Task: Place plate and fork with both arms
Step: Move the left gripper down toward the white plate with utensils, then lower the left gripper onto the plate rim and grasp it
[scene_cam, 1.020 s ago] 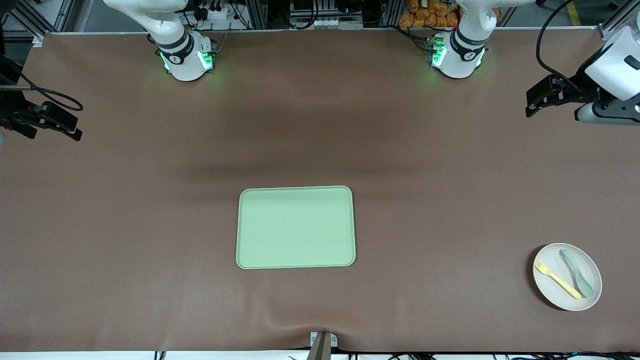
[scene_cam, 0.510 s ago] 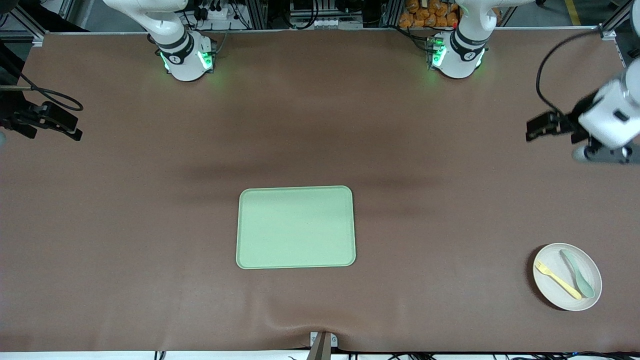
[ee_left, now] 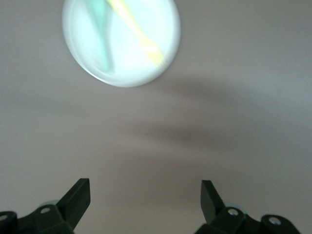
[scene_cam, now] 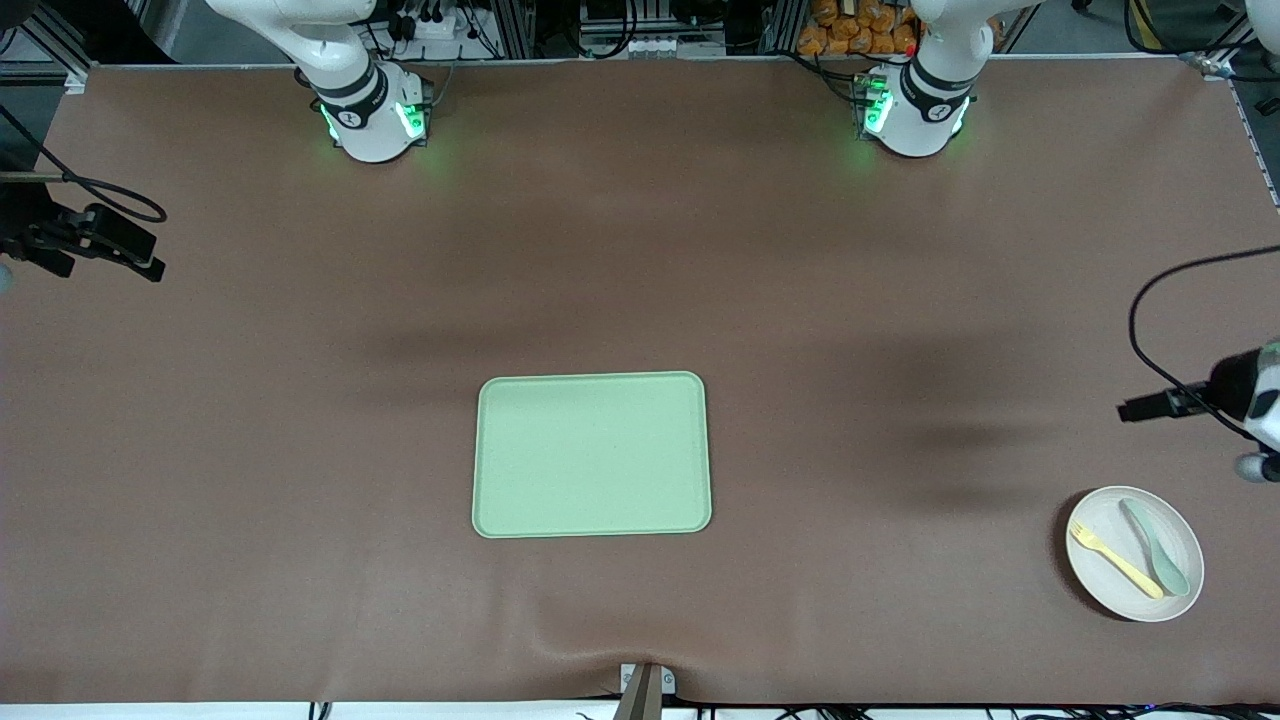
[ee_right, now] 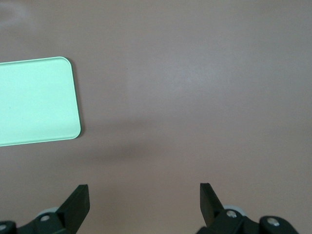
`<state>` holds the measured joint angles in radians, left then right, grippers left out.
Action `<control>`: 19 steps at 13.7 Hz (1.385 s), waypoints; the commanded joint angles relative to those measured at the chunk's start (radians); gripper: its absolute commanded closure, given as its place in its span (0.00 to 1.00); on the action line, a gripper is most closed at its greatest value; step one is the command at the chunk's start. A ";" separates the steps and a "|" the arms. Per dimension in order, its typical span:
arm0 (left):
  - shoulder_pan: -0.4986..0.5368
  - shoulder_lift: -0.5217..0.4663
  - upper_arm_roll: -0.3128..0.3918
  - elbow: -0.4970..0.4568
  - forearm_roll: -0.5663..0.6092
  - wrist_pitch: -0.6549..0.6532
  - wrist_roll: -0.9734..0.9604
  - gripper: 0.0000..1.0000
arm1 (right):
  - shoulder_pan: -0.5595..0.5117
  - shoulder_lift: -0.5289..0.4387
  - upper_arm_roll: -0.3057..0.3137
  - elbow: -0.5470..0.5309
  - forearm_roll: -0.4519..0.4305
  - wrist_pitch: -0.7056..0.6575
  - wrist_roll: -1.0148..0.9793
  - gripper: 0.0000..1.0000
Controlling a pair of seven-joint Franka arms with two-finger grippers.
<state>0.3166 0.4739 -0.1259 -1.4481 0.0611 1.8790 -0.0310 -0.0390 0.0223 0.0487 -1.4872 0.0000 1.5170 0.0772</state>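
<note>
Your plate (scene_cam: 1134,553) sits on the table (scene_cam: 300,450) at the left arm's end, nearer the front camera than the tray (scene_cam: 592,455) and well apart from it. On it lie the fork (scene_cam: 1115,561) and, just beside it toward the table's edge, a grey-green spoon (scene_cam: 1157,547). Expect the plate to be stiff and light, with a low smooth rim that looks slippery; I would pinch it at the rim on a stretch clear of the cutlery and keep it level, or the loose fork and spoon will likely slide. The fork looks thin, light plastic, lying flat on the plate; take it across the middle of its handle, coming straight down, since there is little height to grip. Your left gripper (ee_left: 146,192) hangs with its jaws spread wide and nothing between them, over bare table close to the plate on the side toward the robots' bases; its wrist view shows plate, fork and spoon just ahead. The right gripper (ee_right: 144,195) is equally wide open and empty, over the table at the right arm's end, the tray's corner showing in its wrist view; that arm waits. Compared with a second ago, the left arm has swung down from near the table's corner toward the plate; the plate, cutlery, tray and right arm have not moved.
</note>
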 commanded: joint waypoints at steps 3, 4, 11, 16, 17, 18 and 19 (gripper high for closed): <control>0.139 0.168 -0.008 0.025 0.054 0.292 0.005 0.00 | -0.004 -0.007 0.003 -0.005 -0.014 -0.001 -0.010 0.00; 0.169 0.208 -0.009 0.028 0.048 0.390 0.008 0.00 | -0.004 -0.007 0.003 -0.005 -0.014 -0.001 -0.010 0.00; 0.182 0.416 -0.009 0.090 0.048 0.701 0.034 0.00 | -0.005 -0.007 0.003 -0.011 -0.014 -0.003 -0.010 0.00; 0.206 0.463 -0.009 0.091 0.046 0.772 0.065 0.00 | -0.006 -0.007 0.003 -0.011 -0.014 -0.003 -0.010 0.00; 0.206 0.474 -0.009 0.092 0.046 0.785 0.066 0.00 | -0.006 -0.007 0.003 -0.011 -0.014 -0.001 -0.010 0.00; 0.205 0.479 -0.011 0.092 0.046 0.799 0.068 0.00 | -0.006 -0.007 0.003 -0.011 -0.014 -0.001 -0.010 0.00; 0.206 0.486 -0.011 0.092 0.045 0.811 0.068 0.00 | -0.004 -0.007 0.003 -0.011 -0.014 -0.001 -0.010 0.00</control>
<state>0.5163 0.9283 -0.1270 -1.3878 0.0915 2.6637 0.0220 -0.0390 0.0237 0.0485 -1.4888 0.0000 1.5157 0.0772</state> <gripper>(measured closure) 0.000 0.000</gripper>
